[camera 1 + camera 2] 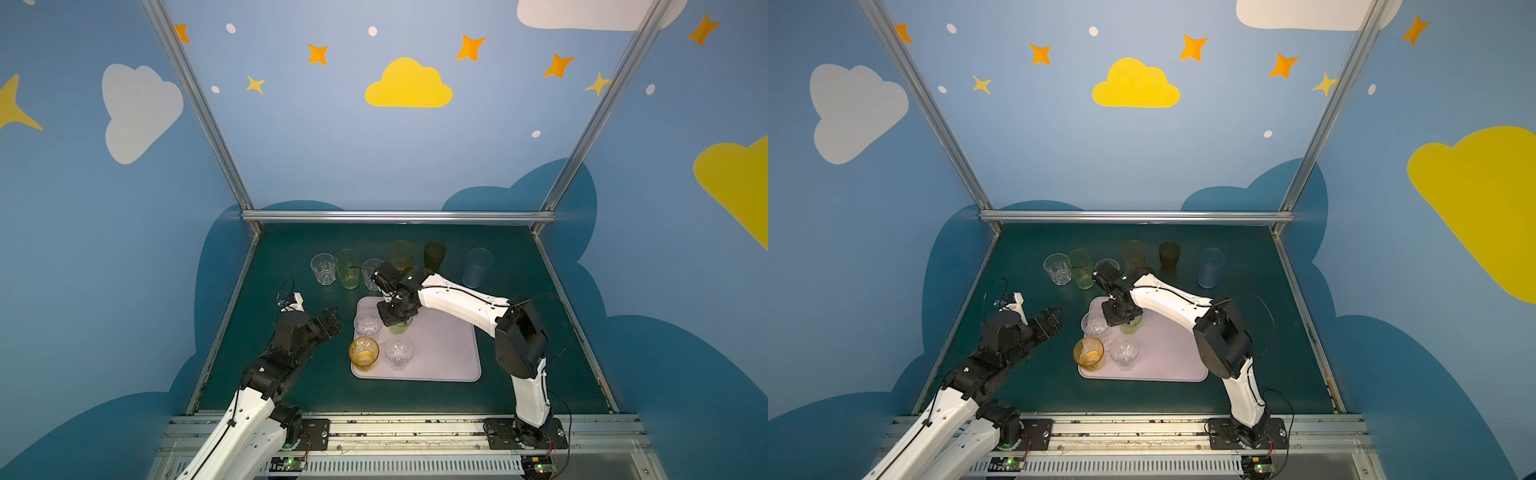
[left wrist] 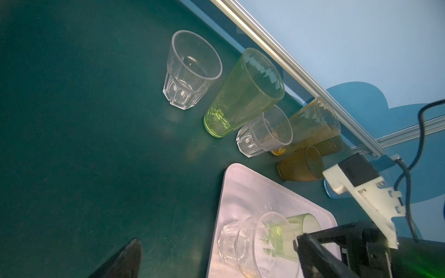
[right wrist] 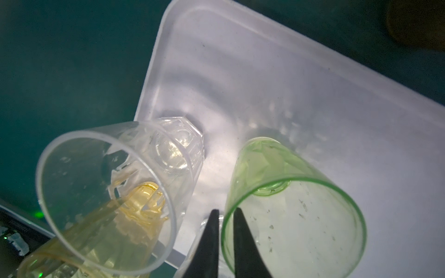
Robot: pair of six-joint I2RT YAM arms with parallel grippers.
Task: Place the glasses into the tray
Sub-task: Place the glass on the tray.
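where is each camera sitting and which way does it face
top views: high above the base rail, both looking down at the dark green table; left arm and right arm show.
left wrist: on the left arm, facing the row of see-through glasses and flat pale pink tray; its jaw tip shows.
right wrist: on the right arm, looking down its black jaws astride the short green see-through glass's rim.
shared: both wrist views show that glass on the tray.
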